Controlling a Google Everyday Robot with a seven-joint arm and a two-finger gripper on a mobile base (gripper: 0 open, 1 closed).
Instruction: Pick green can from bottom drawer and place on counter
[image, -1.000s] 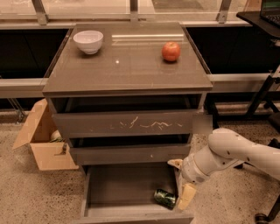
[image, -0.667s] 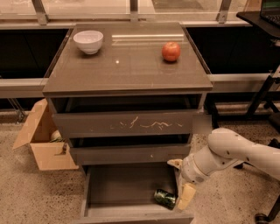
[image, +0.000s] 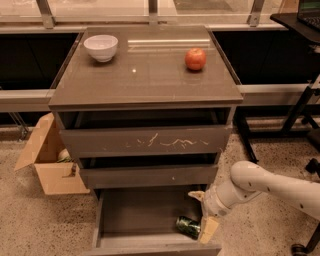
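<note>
The green can (image: 187, 226) lies on its side on the floor of the open bottom drawer (image: 135, 212), near the front right corner. My gripper (image: 203, 213) hangs over the drawer's right side, just right of the can. It is open, with one cream finger (image: 197, 195) behind the can and the other (image: 209, 229) beside its right end. It holds nothing. The counter (image: 145, 75) is the glossy top of the cabinet, well above the gripper.
A white bowl (image: 101, 47) stands at the counter's back left and a red apple (image: 195, 58) at its back right. The scratched top drawer (image: 145, 141) and the middle drawer (image: 147, 175) stick out slightly. An open cardboard box (image: 47, 160) stands on the floor at left.
</note>
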